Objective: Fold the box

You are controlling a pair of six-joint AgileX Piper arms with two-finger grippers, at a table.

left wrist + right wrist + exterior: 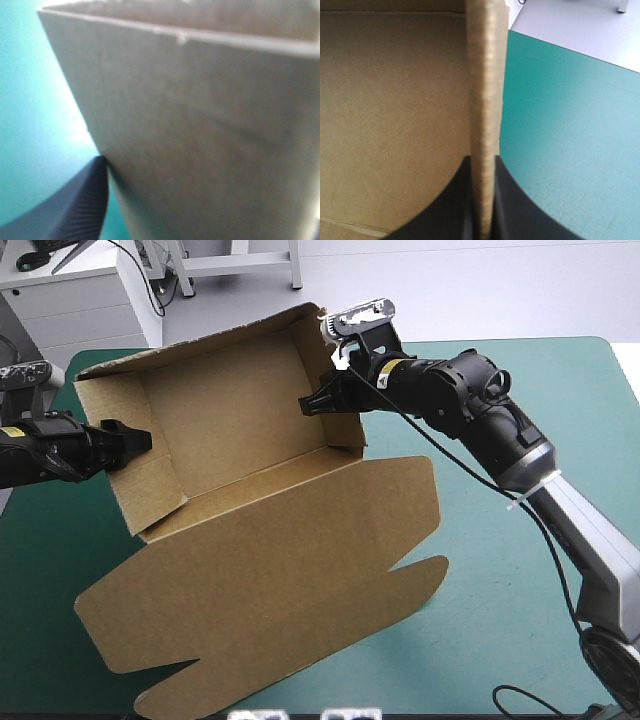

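Left fingers [128,440] close on and right fingers [318,403] clamp opposite walls of the box [230,410]

Bright, even overhead light fell on box [250,500]; interior was softly shaded, thin dark shadow lay under near lid edge. Pale glare marked teal-green cover [30,100] beside box wall.

Left claw [138,440] closing and right claw [316,403] clamped, pointing toward each other.
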